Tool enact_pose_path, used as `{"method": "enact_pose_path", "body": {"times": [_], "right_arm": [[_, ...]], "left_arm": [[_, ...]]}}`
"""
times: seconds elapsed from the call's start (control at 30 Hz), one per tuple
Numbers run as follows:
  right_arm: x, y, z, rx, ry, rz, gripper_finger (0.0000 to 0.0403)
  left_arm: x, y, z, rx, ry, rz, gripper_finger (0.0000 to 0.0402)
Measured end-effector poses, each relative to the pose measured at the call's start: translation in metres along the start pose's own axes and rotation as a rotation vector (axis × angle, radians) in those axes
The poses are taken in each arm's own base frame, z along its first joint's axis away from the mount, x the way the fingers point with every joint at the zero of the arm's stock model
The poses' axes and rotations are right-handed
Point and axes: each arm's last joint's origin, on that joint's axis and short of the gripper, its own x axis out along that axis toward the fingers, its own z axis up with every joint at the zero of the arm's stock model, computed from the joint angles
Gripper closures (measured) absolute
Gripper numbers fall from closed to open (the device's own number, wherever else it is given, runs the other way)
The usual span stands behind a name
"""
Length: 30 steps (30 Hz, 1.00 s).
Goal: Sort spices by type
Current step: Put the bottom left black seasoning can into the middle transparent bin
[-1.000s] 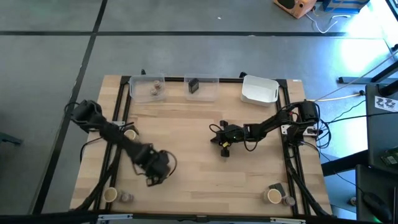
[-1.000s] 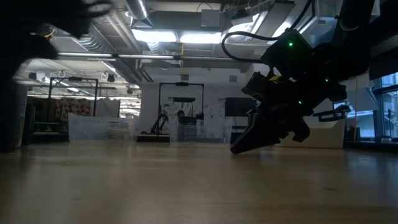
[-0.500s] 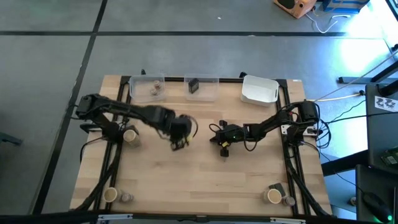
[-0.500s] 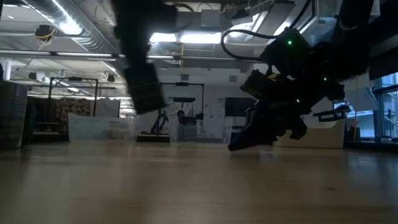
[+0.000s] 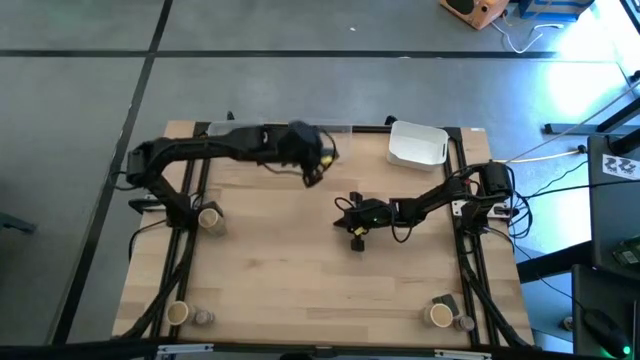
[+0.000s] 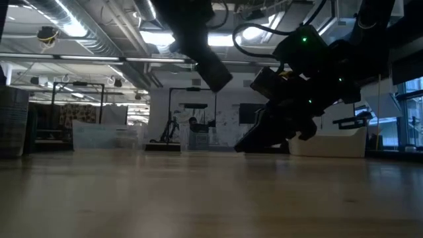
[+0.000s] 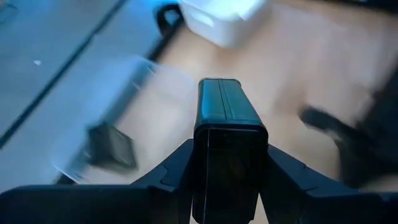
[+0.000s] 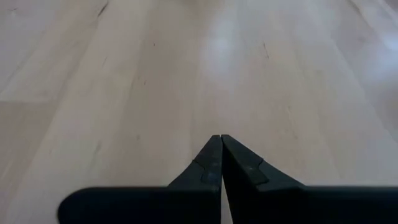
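My left gripper (image 5: 313, 168) hangs high over the table's far edge, above the middle clear tub (image 5: 335, 145), and is shut on a dark grey boxy block (image 7: 229, 109). The left wrist view shows another dark block (image 7: 112, 146) lying inside that tub. Brownish jars sit in the left clear tub (image 5: 243, 142). My right gripper (image 5: 340, 208) is shut and empty, tip low over the middle of the table (image 6: 239, 149). Loose spices stand near the table's edges: a tan cylinder (image 5: 209, 217), a cylinder (image 5: 177, 313) with a jar (image 5: 204, 318), and a cylinder (image 5: 440, 315) with a block and a jar. My left gripper pinches the dark grey block between its two fingers (image 7: 180, 168), on two opposite side faces of its rear half (image 7: 230, 165). The block's free end sticks out beyond the fingertips. It is lifted clear of everything and hangs slanted below the gripper in the low view (image 6: 215, 69).
A white tub (image 5: 417, 145) sits at the far right of the table, next to the clear tubs. Black frame rails (image 5: 190, 250) run along the left and right sides. Bare wood (image 5: 290, 280) lies across the middle and near part.
My left arm has swung fast from the near-left part of the table across to the far edge and risen, carrying the dark block the whole way. It now hangs over the middle clear tub.
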Motion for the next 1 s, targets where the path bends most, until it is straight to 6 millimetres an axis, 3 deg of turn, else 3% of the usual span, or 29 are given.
{"method": "enact_pose_path", "body": {"times": [0.2, 0.57, 1.0], "right_arm": [[0.0, -0.001, 0.0, 0.002, 0.001, -0.043, 0.0391], [0.0, -0.002, 0.0, -0.001, 0.001, -0.054, 0.0391], [0.0, -0.002, 0.0, -0.005, 0.002, -0.054, 0.0391]], "left_arm": [[0.02, 0.034, 0.009, -0.001, -0.011, 0.072, 0.0274], [0.064, 0.063, 0.033, 0.002, 0.223, 0.126, 0.0274], [0.13, 0.071, 0.006, 0.005, 0.425, 0.132, 0.0274]]}}
